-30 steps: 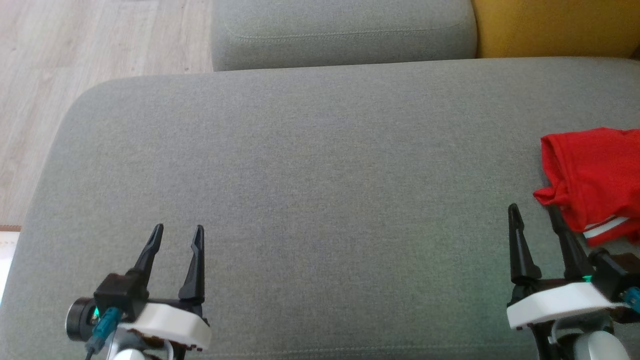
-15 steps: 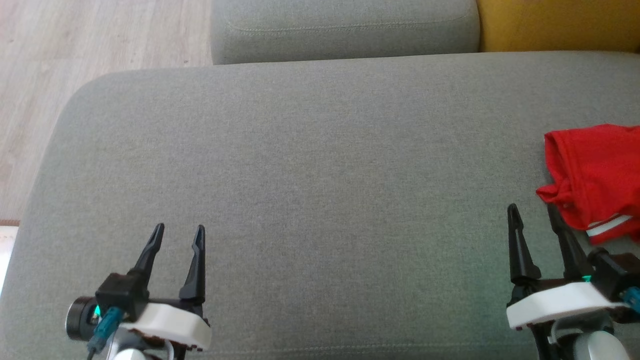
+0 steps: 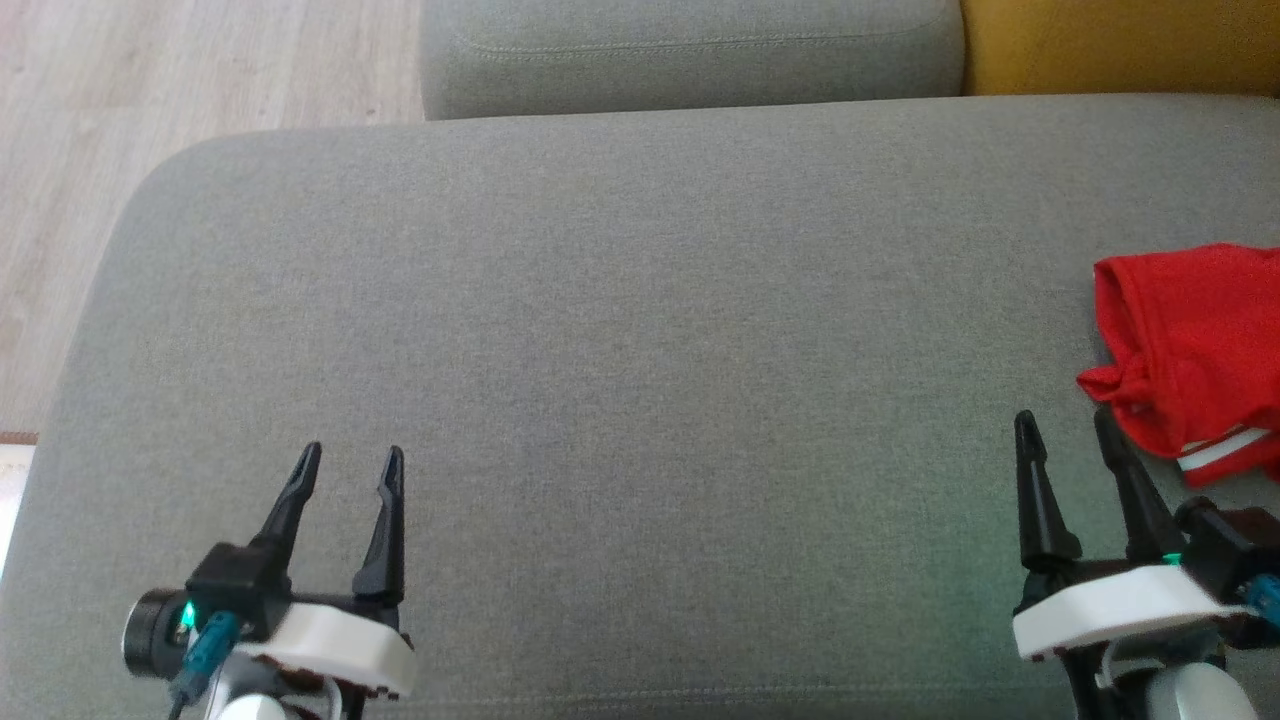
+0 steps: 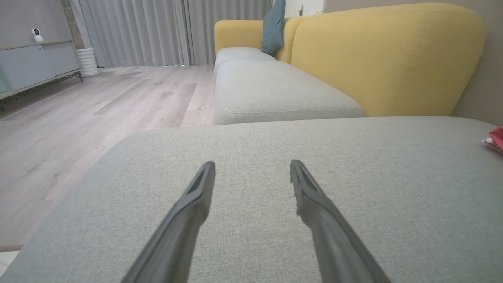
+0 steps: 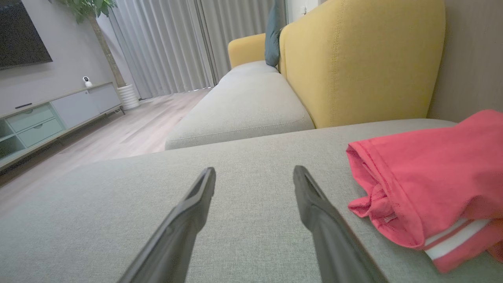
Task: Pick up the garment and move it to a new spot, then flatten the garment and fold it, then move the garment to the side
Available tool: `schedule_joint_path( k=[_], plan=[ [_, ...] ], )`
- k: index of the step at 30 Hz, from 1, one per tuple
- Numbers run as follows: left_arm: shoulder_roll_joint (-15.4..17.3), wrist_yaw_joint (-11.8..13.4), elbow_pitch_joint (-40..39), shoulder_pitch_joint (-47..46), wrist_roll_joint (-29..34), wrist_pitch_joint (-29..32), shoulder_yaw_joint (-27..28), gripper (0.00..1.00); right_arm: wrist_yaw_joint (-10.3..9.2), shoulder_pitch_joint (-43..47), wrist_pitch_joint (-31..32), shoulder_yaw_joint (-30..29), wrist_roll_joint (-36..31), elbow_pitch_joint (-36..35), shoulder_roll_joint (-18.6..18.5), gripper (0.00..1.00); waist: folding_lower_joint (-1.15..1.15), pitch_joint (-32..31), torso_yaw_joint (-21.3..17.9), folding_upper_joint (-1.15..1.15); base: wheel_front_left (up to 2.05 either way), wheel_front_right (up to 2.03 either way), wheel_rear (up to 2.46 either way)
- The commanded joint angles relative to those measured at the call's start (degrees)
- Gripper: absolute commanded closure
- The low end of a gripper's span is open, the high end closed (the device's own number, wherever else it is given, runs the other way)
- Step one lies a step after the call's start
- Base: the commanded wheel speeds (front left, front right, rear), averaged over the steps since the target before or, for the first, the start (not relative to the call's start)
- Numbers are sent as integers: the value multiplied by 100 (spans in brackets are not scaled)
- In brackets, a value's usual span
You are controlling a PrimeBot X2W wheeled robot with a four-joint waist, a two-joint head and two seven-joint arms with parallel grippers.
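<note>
Two open, empty claws: left claw (image 3: 353, 452), right claw (image 3: 1062, 416). Garment (image 3: 1190, 340) lies folded on the sofa cushion (image 3: 640, 330) at 3 o'clock, near the right claw; a one-layer pinch may let it slip.

Garment (image 3: 1190, 340): red, white stripe | seat cushion (image 3: 640, 350): plain grey weave | backrest (image 5: 361, 59): mustard yellow | my left claw (image 3: 352, 450) and right claw (image 3: 1061, 414): black fingers (image 3: 383, 520), white housings | floor (image 3: 200, 70): pale wood grain | pillow (image 4: 274, 27): teal
</note>
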Motion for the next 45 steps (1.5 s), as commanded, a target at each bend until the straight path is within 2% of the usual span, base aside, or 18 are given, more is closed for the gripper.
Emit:
schedule_joint_path(
  k=[1,2,5,45],
  plan=[
    [99,33,-229,-338,34,-36,185,0,-4,-173,-57,136,51,-167,-35,0,0,1,4,0,0,0,0],
    [0,-3,7,0,-3,-1,-9,100,0,-1,-2,3,34,38,1,100,0,2,3,0,0,0,0],
    [-50,-10,214,66,-51,7,-24,100,0,28,2,14,82,258,5,100,0,2,3,0,0,0,0],
    [-191,-348,434,-251,-2672,559,485,100,-1,-309,213,3,2703,553,-108,100,0,-56,-10,0,0,0,0]
  ],
)
